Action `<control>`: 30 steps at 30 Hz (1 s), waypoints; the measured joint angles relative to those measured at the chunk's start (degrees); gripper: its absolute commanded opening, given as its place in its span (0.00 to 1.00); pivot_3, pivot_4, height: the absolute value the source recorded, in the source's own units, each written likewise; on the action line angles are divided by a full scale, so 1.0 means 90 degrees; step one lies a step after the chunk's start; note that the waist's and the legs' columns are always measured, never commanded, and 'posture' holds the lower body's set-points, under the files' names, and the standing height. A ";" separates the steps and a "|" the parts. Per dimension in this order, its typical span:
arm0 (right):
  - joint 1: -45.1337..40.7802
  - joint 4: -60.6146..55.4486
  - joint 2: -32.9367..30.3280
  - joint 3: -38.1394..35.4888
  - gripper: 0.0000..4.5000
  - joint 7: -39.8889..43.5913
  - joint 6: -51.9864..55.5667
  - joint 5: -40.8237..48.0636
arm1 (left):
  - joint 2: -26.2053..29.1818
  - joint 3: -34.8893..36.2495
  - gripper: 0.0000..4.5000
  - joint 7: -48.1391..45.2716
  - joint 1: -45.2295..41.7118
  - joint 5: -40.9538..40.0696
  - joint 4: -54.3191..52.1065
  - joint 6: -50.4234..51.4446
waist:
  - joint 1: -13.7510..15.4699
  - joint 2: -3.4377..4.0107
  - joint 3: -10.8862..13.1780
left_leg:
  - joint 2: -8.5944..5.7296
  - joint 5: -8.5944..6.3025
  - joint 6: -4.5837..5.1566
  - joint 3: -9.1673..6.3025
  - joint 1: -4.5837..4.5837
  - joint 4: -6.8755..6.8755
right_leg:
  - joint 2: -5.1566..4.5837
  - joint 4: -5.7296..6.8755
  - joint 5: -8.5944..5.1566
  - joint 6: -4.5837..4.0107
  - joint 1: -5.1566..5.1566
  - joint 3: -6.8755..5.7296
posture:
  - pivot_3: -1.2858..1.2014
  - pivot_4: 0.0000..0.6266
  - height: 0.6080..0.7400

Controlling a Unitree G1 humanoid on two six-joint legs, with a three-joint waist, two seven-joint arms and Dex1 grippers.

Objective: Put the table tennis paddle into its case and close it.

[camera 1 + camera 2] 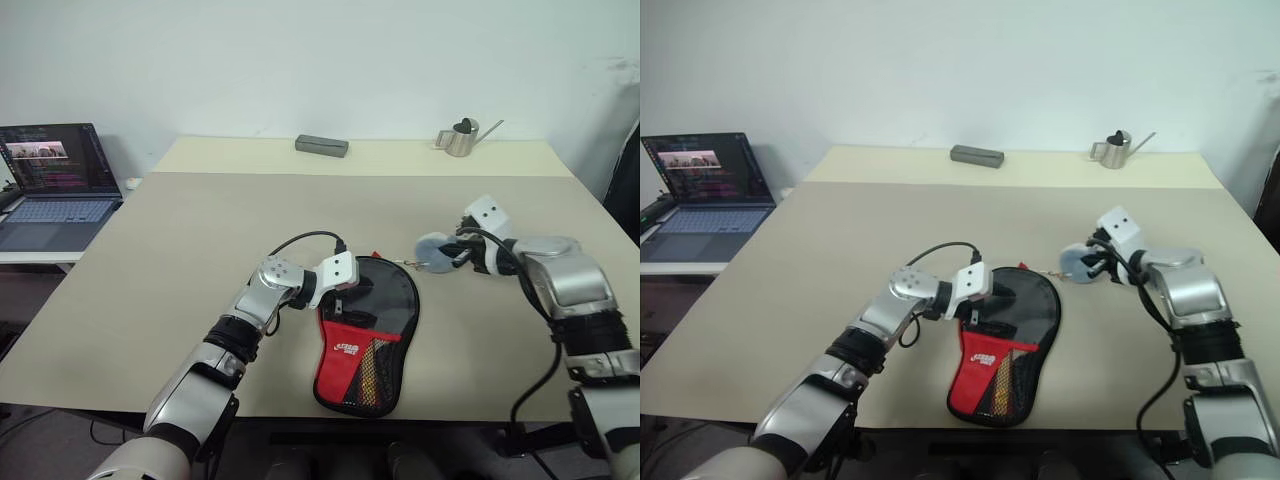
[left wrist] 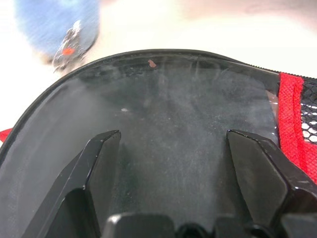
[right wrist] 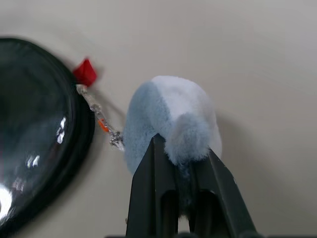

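Two hands work the desk [image 1: 200,210]: I keep my left hand [image 1: 340,295], fingers apart, pressing the black case [image 1: 375,320] flat near the front edge, paddle apparently inside. My right hand [image 1: 455,256] is clamped on the fluffy blue zipper pull [image 1: 433,250]; I should draw it steadily along the rim.
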 measured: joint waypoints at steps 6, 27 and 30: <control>0.0567 -0.1320 -0.0820 -0.0211 0.00 0.0357 0.0792 0.0518 | -0.0006 0.0007 0.83 0.0010 0.0017 0.0000 -0.0006 -0.0005 | 0.0000 -0.0001 0.0000 | 0.0000 -0.0002 0.0002 -0.0001 0.0005 -0.0002 | 0.0000 -0.0009 -0.0003 0.0004 0.0009 0.0000 | 0.52 0.24 1.00; 0.3548 -0.5090 -0.2289 -0.1366 0.00 0.0919 0.2141 0.2732 | -0.0201 0.0002 0.83 -0.0023 -0.0053 0.0000 0.0153 -0.0130 | 0.0163 -0.0010 -0.0007 | 0.0006 -0.0018 0.0025 -0.0019 -0.0018 -0.0012 | -0.0013 -0.0082 -0.0020 0.0041 0.0023 -0.0017 | 0.52 0.24 1.00; 0.3908 -0.5499 -0.2384 -0.1509 0.00 0.0967 0.2153 0.3019 | -0.0223 0.0001 0.83 -0.0024 -0.0066 0.0000 0.0187 -0.0144 | 0.0165 -0.0013 -0.0008 | 0.0006 -0.0018 0.0025 -0.0020 -0.0017 -0.0015 | -0.0013 -0.0088 -0.0021 0.0043 0.0027 -0.0019 | 0.52 0.24 1.00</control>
